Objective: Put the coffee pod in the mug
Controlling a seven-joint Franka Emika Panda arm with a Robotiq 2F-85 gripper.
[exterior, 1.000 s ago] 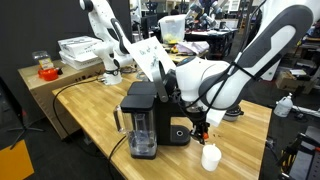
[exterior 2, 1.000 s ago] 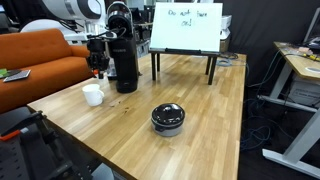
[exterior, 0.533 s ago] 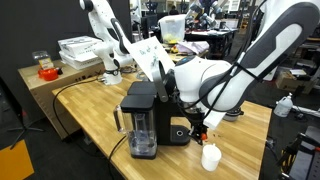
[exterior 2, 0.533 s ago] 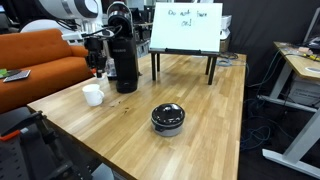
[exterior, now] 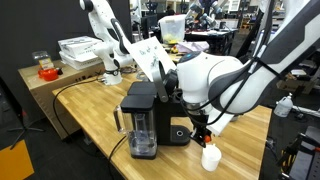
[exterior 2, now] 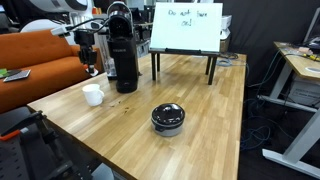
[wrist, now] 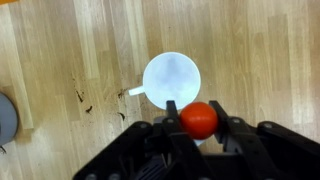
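In the wrist view my gripper (wrist: 198, 120) is shut on the coffee pod (wrist: 198, 118), whose orange-red top faces the camera. The white mug (wrist: 171, 78) stands upright on the wooden table directly below, its handle pointing left, with the pod over its near rim. The gripper (exterior: 203, 131) (exterior 2: 92, 58) hangs above the mug (exterior: 210, 157) (exterior 2: 93, 94) in both exterior views, beside the black coffee machine (exterior: 145, 118) (exterior 2: 122, 48). The pod shows as a small orange-red spot in exterior view 1.
A black round dish with a lid (exterior 2: 167, 118) sits mid-table and shows at the wrist view's left edge (wrist: 5, 115). A whiteboard on a stand (exterior 2: 185, 28) is at the back. A white bottle (exterior: 284, 105) stands beyond the table.
The arm has lifted and its upper links have swung; the gripper, still holding the pod, sits a little higher above the mug. The mug has not moved.
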